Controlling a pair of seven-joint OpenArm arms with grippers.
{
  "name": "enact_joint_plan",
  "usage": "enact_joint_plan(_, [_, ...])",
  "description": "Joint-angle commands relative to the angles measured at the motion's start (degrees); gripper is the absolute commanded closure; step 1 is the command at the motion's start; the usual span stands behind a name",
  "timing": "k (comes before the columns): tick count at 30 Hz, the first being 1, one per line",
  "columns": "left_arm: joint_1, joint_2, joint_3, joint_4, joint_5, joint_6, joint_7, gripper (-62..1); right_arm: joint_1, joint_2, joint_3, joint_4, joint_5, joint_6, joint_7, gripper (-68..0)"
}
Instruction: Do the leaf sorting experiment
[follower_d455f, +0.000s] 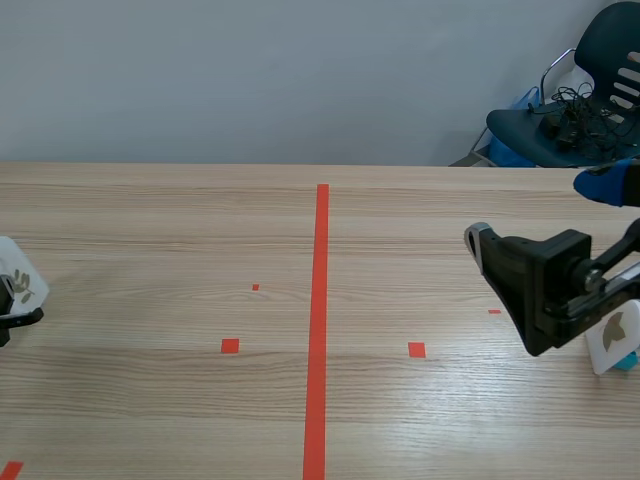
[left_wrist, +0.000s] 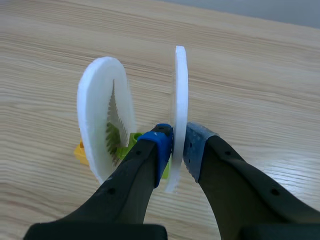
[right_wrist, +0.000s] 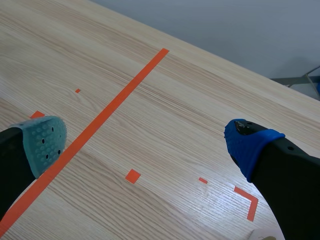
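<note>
At the left fingertips: the left gripper (left_wrist: 172, 147) pinches the lower rim of a white disc (left_wrist: 179, 90), which stands upright and edge-on between the blue pad and the grey pad.
Beside the left gripper: a fern disc (left_wrist: 102, 115), white with a fern leaf on its face, stands just beside the pinched one. It sits in a green holder (left_wrist: 131, 140) with a yellow block (left_wrist: 81, 151) at its far side.
Risk, grip: the pinch sits low on the rim, so a fast swing would probably let the white disc pivot or slip out.
Risk, neighbour: the blue-padded finger lies close to the fern disc, and a sideways pull could tip it or drag the green holder.
Risk, seating: whether the white disc's foot sits in a base cannot be seen, so an angled lift might carry a base along.
At the right fingertips: the right gripper (right_wrist: 146, 144) is spread wide with nothing between its fingers, above the table (follower_d455f: 150, 220) near the tape line (follower_d455f: 320, 320).
Lower right of the scene frame: a leaf card (follower_d455f: 612, 335) on a blue base (follower_d455f: 628, 362) stands against the right arm, and a careless descent could strike it.
Hidden: the white disc's face is not visible, so its leaf cannot be read.
Cut off: the left gripper is cropped at the left edge of the scene frame.
Unclear: the arm partly covers the leaf card, and no sorting places are identifiable.
</note>
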Motion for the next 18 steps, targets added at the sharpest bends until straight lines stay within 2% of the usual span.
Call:
enact_joint_plan(1, [0.0, -1.31, 0.04, 1.77, -0.39, -0.28, -0.79, -8.5, 0.83, -0.02, 0.74, -0.09, 0.61, -0.42, 0.42, -67.9])
enact_joint_plan(15, [0.46, -1.9, 0.07, 1.77, -0.37, -0.55, -0.13, -9.3, 0.83, -0.02, 0.74, -0.09, 0.61, -0.42, 0.42, -67.9])
enact_joint_plan(18, [0.68, -1.9, 0.07, 1.77, -0.35, -0.57, -0.11, -13.7, 0.83, -0.02, 0.74, -0.09, 0.61, -0.42, 0.42, -67.9])
